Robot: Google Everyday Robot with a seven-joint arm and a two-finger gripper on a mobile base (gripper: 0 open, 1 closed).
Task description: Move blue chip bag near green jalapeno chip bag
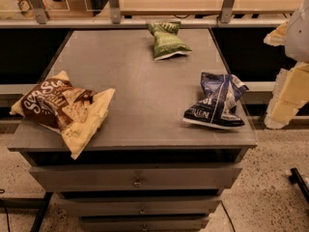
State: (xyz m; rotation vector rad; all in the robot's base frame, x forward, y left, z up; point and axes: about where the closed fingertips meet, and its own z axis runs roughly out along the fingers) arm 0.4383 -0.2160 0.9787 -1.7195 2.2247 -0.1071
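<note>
— How many bags do we count on the grey drawer cabinet (145, 86)?

— Three, one of each kind. We have one blue chip bag (215, 100), one green jalapeno chip bag (166, 41) and one larger brown and cream bag (63, 108).

— Where do we find the blue one?

— Near the front right corner of the top, crumpled, its white stripe facing us. The green one lies at the far edge, about the middle, pinched at the waist. The two are well apart, with bare grey top between them. The brown and cream bag lies at the left, with a corner hanging over the front edge.

— And below the top?

— We count three drawer fronts, each with one small knob.

— What of the gripper (288, 96)?

— We see its pale, cream-coloured parts at the right edge of the view, off the side of the cabinet and just beyond the blue bag. It touches none of the three bags and we see nothing in its hold. It is fully open.
</note>
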